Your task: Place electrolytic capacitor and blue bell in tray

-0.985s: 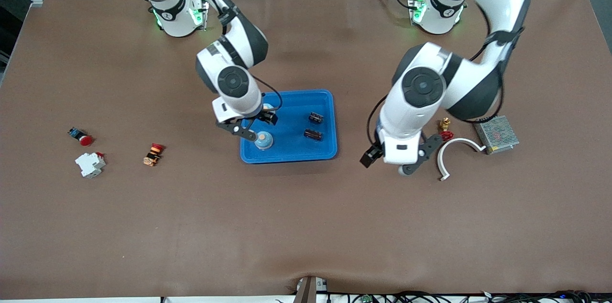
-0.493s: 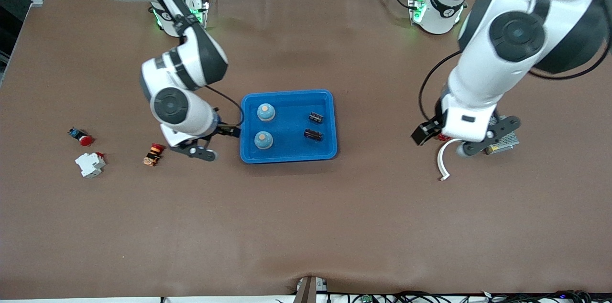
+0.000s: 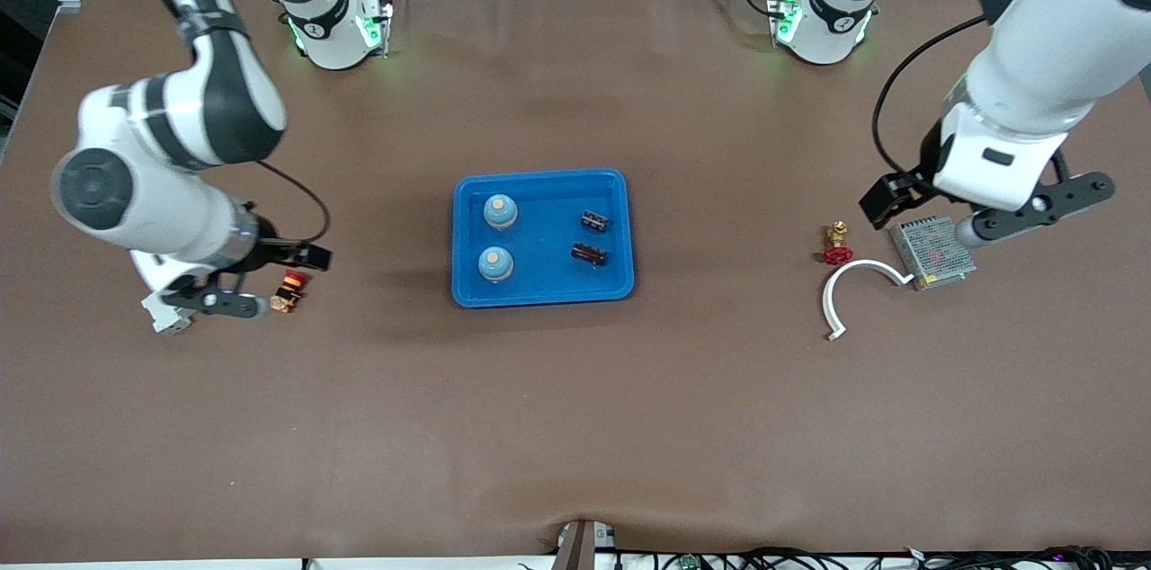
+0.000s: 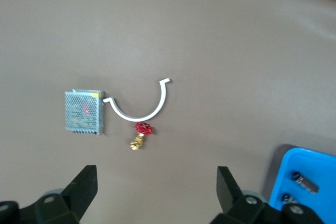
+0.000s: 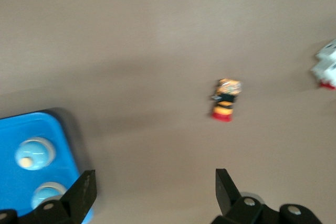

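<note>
At the middle of your brown counter point(image 3: 575, 426) sits the tray point(image 3: 542, 293), a shallow bright blue rectangle with rounded corners and a raised rim. Inside it you have four things in two pairs. Toward the right arm's end stand two blue bells, small domes with a pale round top: one bell point(image 3: 500, 210) farther from the front camera, the other bell point(image 3: 495, 263) nearer. Toward the left arm's end lie two electrolytic capacitors, short dark cylinders on their sides: one capacitor point(image 3: 593, 220) farther from the camera, the other capacitor point(image 3: 589, 254) nearer. None of the four touches another. Your right gripper point(image 3: 259, 280) is up over the counter well apart from the tray, toward the right arm's end, just beside a small red and orange push-button switch point(image 3: 289, 290) and partly covering a white circuit breaker point(image 3: 167, 315); its fingers are spread wide and hold nothing. Your left gripper point(image 3: 962, 210) hangs over the left arm's end of the counter, above a metal-cased power supply point(image 3: 933, 253), fingers likewise spread wide and empty. Near the supply lie a curved white plastic clip point(image 3: 843, 287) and a small brass valve with a red handwheel point(image 3: 837, 244).
</note>
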